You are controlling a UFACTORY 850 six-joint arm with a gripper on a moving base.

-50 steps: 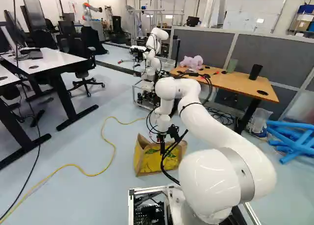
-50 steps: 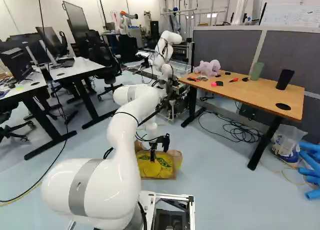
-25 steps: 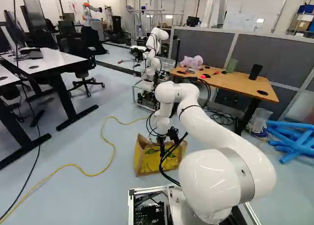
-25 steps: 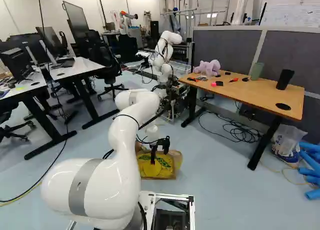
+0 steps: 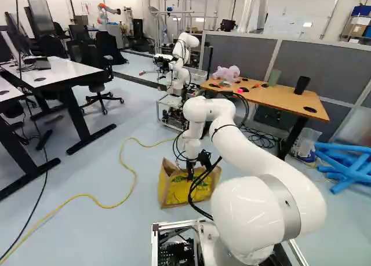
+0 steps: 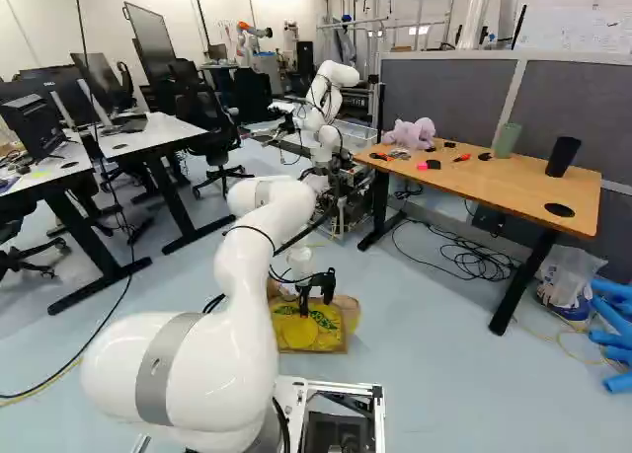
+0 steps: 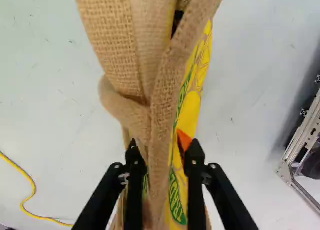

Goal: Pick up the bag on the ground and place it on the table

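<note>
At the left of the left base view, a white desk (image 5: 64, 70) is seen, with an office chair (image 5: 99, 98) beside it. A yellow cable (image 5: 135, 176) is laid in curves across the floor (image 5: 98, 167). To the right of the cable, the task's bag (image 5: 178, 194), brown burlap with a yellow printed side, is found standing on the floor, ahead of the robot's base. Beyond it, another robot (image 5: 181, 48) is seen. The gripper (image 6: 303, 313) is pointed down at the bag; in the wrist view its two fingers are spread, with the bag's burlap strap (image 7: 162, 99) between them and an orange pad (image 7: 183, 139) left visible. The white arm (image 5: 261, 153) is bent down from the right toward the bag. Farther right, a wooden table (image 5: 290, 99) is seen, on which a pink plush toy (image 5: 230, 73), a green container (image 5: 274, 77) and a black cup (image 5: 302, 84) are set. Black cables (image 5: 262, 138) are tangled on the floor below. At the far right, blue tubes (image 5: 348, 166) are piled on the floor, near a clear plastic sack (image 5: 306, 143).
</note>
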